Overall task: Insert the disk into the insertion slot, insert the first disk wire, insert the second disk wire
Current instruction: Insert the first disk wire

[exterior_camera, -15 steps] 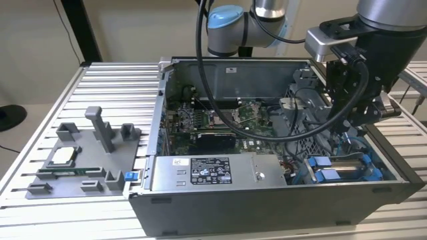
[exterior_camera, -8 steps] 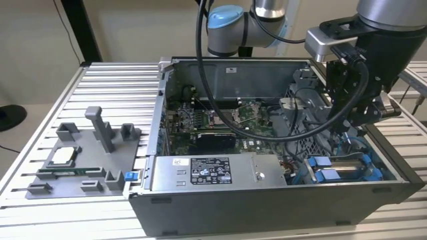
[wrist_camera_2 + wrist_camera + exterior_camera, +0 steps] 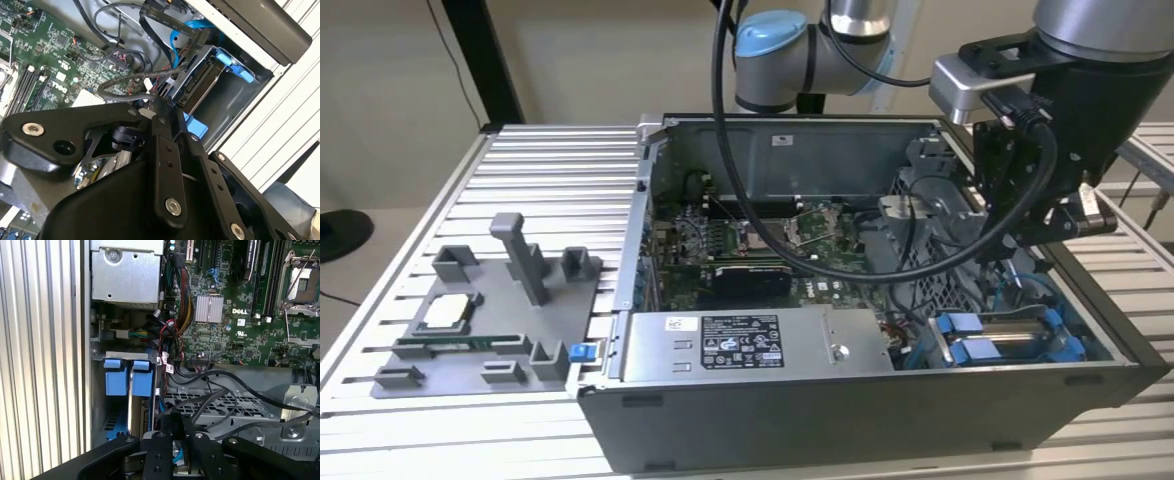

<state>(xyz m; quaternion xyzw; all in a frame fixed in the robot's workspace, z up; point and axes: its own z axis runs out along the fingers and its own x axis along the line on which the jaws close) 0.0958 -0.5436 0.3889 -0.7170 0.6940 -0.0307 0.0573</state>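
Note:
The disk sits in the insertion slot, between its bright blue rails, at the case's front corner on the exterior view's right. The slot's blue tabs face the case wall. My gripper hangs inside the open case, just above the perforated cage and close to the bay. In both wrist views its black fingers are pressed together at the tips. The end of a black disk wire runs in between them. The wire's plug is hidden by the fingers.
A grey power supply box with a sticker lies along the case front. The green motherboard fills the case floor. A perforated metal cage with loose black cables lies under the gripper. A grey parts fixture stands on the slatted table.

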